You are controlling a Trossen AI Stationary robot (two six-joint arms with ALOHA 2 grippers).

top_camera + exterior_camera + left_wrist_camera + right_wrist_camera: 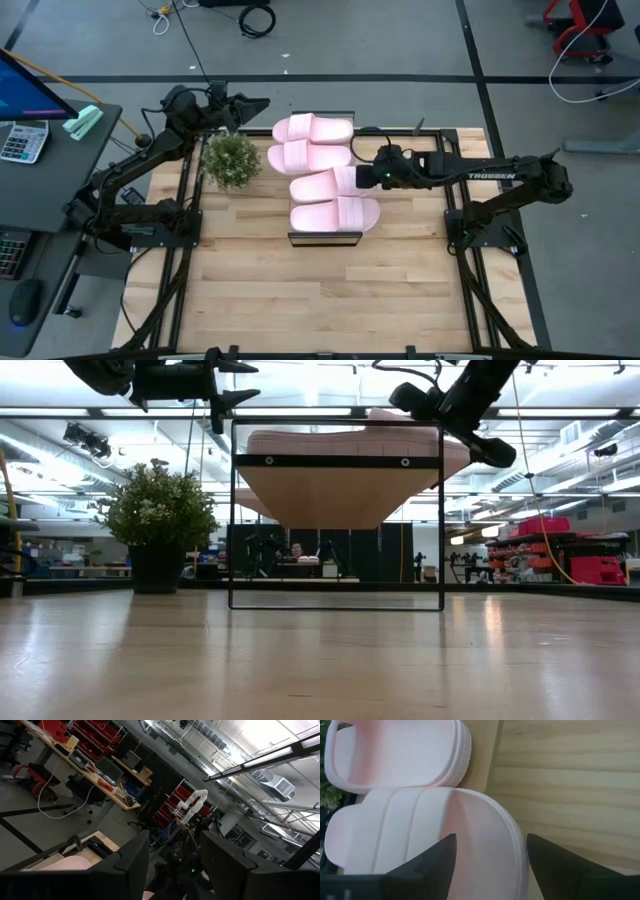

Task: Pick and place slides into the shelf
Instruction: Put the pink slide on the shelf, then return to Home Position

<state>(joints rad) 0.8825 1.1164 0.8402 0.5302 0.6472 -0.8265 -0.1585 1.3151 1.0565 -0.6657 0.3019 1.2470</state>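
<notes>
Slides (322,172) lie on the shelf (322,238); right gripper (366,174) points steeply down over one, fingers spread apart.

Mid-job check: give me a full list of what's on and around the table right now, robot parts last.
slides: four, pale pink, all lying on top of the shelf in a row from the far edge toward the table's middle.
shelf: one, light wood top with a thin black frame, at the middle of the table's far half.
potted plant: one, green in a dark pot, beside the shelf on the left arm's side.
table: one, light wood, its near half bare.
calculator: one, grey, on the desk left of the table.
left gripper: raised near the far left corner, above the plant, holding nothing.
right gripper: open, over the third slide's end.
</notes>
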